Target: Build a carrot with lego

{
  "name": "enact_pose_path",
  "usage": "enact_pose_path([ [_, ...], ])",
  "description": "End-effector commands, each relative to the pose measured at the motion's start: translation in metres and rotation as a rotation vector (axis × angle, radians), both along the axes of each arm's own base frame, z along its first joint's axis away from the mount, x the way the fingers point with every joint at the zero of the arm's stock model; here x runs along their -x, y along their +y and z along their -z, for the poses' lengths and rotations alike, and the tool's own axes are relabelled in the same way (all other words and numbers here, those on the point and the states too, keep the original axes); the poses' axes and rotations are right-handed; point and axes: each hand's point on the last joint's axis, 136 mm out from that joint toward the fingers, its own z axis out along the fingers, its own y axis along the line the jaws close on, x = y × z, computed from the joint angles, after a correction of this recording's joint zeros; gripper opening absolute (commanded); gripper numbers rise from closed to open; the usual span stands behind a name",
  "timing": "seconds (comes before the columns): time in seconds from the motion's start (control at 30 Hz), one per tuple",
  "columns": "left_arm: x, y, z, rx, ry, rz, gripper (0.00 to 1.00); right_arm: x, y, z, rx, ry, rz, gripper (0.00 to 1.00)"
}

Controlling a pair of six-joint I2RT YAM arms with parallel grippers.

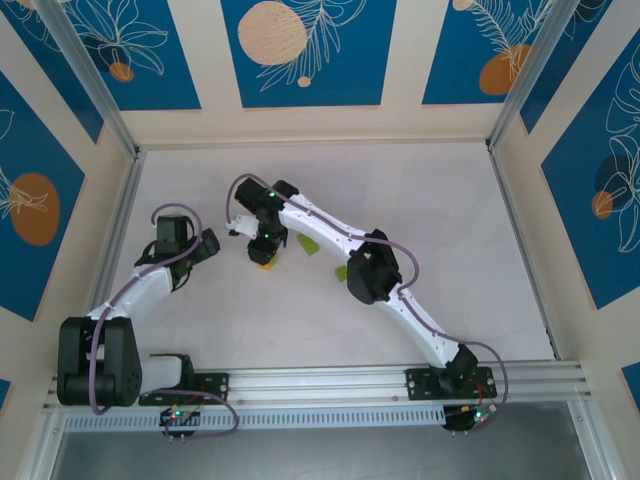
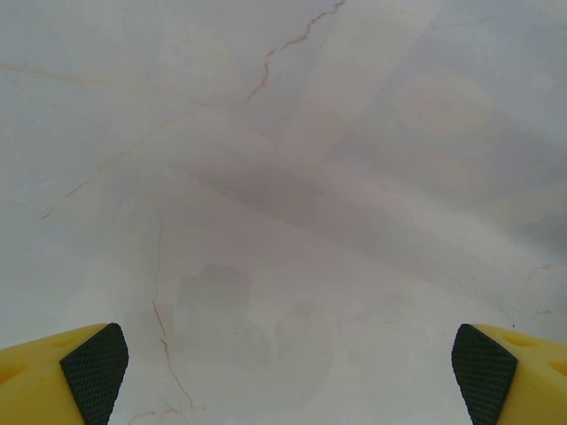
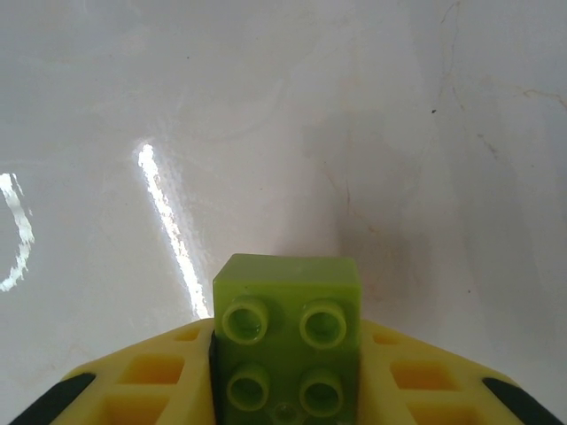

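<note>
My right gripper (image 3: pixel 285 390) is shut on a lime-green lego brick (image 3: pixel 288 310). The brick's studs face the camera and its front end sticks out past the yellow fingers (image 3: pixel 159 372), just above the white table. From above, that gripper (image 1: pixel 264 258) points down at the table's middle left. Two more lime-green bricks lie loose beside the right arm, one (image 1: pixel 308 245) close to the wrist and one (image 1: pixel 342 272) by the elbow. My left gripper (image 2: pixel 288 372) is open over bare table, and in the top view it (image 1: pixel 208 244) sits left of the right gripper. The orange brick shows just under the right gripper in the top view, and the carrot is hidden or out of view.
The white marbled table (image 1: pixel 450 230) is enclosed by patterned blue and cream walls with metal posts (image 1: pixel 120 130). A rail (image 1: pixel 320 385) along the near edge carries both arm bases. The right arm's forearm (image 1: pixel 375 270) stretches diagonally across the centre.
</note>
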Motion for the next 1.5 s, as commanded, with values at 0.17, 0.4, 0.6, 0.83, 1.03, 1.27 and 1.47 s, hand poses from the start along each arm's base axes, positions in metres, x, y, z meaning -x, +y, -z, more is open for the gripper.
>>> enact_pose_path([
  [0.17, -0.002, 0.003, -0.002, 0.011, -0.011, -0.006, 0.97, -0.013, -0.042, 0.002, 0.085, 0.076, 0.293, 0.33],
  [0.4, -0.001, 0.002, -0.001, 0.02, -0.008, -0.005, 0.97, -0.026, -0.076, -0.055, 0.084, 0.016, 0.553, 0.34],
  [0.6, -0.001, 0.001, -0.002, 0.028, -0.008, -0.005, 0.97, -0.004, -0.093, -0.045, 0.103, 0.014, 0.649, 0.34],
  [0.83, -0.001, 0.0, -0.002, 0.034, -0.006, -0.002, 0.97, 0.025, -0.077, -0.039, -0.003, -0.013, 0.637, 0.33],
  [1.03, 0.0, 0.001, -0.001, 0.029, -0.003, -0.006, 0.97, 0.036, -0.06, -0.032, -0.058, -0.044, 0.589, 0.33],
  [1.27, 0.002, 0.001, 0.0, 0.027, 0.0, -0.008, 0.97, 0.049, -0.058, -0.017, -0.046, -0.026, 0.545, 0.33],
  [1.47, 0.001, 0.001, 0.0, 0.027, 0.001, -0.008, 0.97, 0.061, -0.063, -0.01, -0.018, -0.006, 0.521, 0.34],
])
